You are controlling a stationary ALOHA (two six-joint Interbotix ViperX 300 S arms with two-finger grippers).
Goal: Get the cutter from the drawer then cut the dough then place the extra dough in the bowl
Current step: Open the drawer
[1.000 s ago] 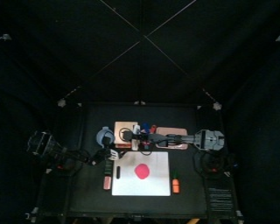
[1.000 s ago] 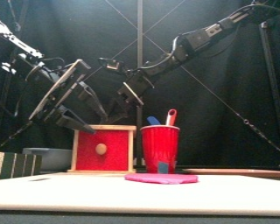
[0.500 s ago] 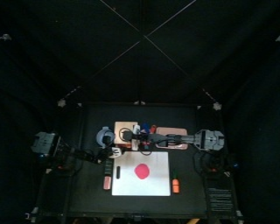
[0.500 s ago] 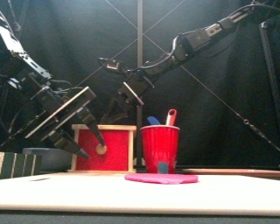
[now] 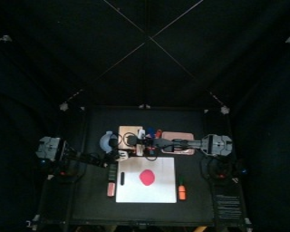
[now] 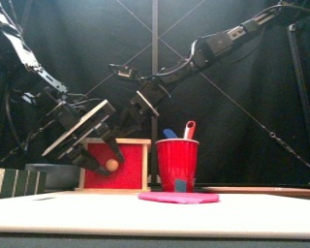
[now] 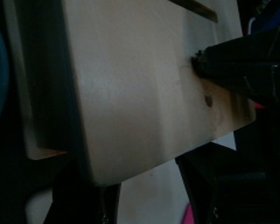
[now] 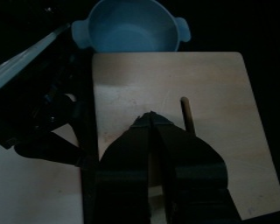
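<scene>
My left gripper holds its jaws apart beside the one pale wooden box. My right gripper has its jaws together over the smooth top. One flat round red dough disc lies on the white board. One blue-grey two-handled bowl sits beside the box.

The cutting board lies at the front middle of the table, with the dough on it. Behind the board stands the wooden box, with the bowl just left of it and the cup just right. My right gripper sits over the box's top, my left gripper before its front face. One toy food lies left of the board, another right
</scene>
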